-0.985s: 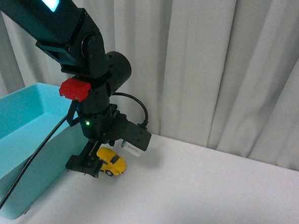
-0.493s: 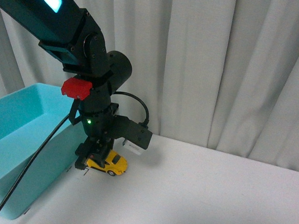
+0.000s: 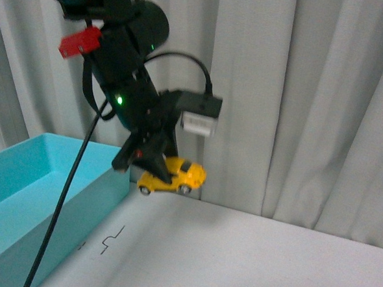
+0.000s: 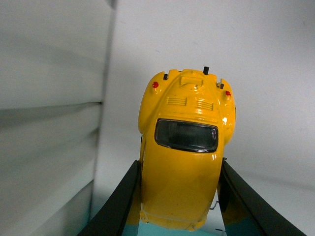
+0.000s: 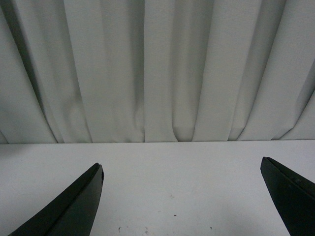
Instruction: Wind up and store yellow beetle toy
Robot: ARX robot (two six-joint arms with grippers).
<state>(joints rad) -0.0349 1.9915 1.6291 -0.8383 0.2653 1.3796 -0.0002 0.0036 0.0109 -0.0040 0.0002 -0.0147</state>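
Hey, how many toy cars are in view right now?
1. The yellow beetle toy is held in the left gripper, in the air above the table beside the teal bin. Part of the bin's inside is hidden.

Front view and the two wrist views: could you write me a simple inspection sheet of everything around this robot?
Surface: white table, bare apart from a black squiggle mark.
Job's things: yellow beetle toy held in the air beside the teal bin, not inside it.
Clutter: nothing seen.
End effectors: left end effector shut on the toy's sides; right end effector open, empty, above the table.
Cables: black cable hangs from the left arm across the bin.
Surroundings: pale curtain behind the table.
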